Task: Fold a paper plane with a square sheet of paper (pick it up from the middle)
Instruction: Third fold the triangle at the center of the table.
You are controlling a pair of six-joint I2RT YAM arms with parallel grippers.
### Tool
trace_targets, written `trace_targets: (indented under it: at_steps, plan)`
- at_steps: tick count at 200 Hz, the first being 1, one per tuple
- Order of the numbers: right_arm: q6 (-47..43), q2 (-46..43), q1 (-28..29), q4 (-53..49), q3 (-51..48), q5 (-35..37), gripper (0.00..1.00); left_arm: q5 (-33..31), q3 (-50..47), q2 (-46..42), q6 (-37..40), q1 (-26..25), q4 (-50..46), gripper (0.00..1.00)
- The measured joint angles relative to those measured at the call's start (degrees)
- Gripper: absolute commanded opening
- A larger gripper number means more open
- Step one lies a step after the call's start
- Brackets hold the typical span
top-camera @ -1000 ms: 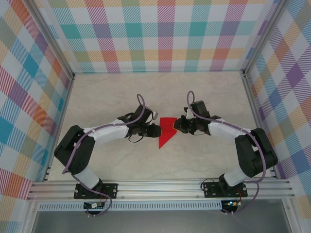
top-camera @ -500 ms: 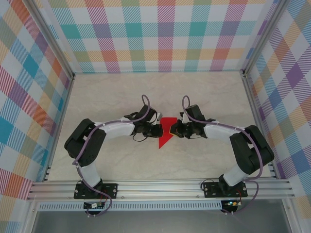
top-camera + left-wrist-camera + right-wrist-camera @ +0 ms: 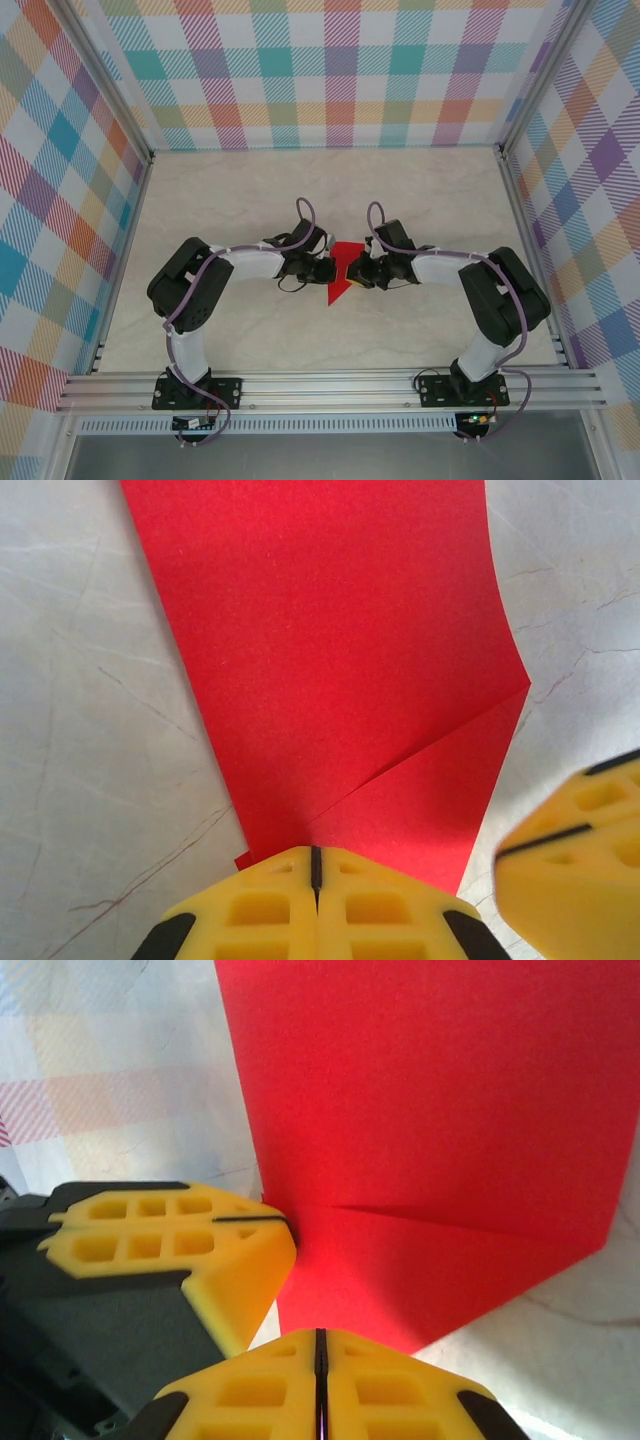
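Paper (image 3: 330,660), red and folded, now pinched by left hand (image 3: 315,858), right hand (image 3: 320,1335) closed near opposite edge.

Ahead of the left gripper (image 3: 315,865), the red paper (image 3: 330,660) runs past the view's top edge, its near edge hidden under the fingertips (image 3: 260,910). Right of it, the right gripper (image 3: 530,845) is blurred and cropped.

Left tool (image 3: 315,865) and right tool (image 3: 320,1345) close together at the red paper (image 3: 330,650), perhaps touching; open tabletop (image 3: 250,200) around.
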Motion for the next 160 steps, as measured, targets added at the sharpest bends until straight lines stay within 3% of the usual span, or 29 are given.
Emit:
trace_targets:
  at_steps: [97,160]
  plan:
    - [-0.63,5.07,-0.22,1.01,1.60,0.68,0.07,0.37,-0.61,0.00,1.11,0.00,1.29,0.00]
    - [-1.09,4.33,-4.26,6.54,-0.55,-0.26,0.06,0.37,-0.61,0.00,1.60,0.00,1.29,0.00]
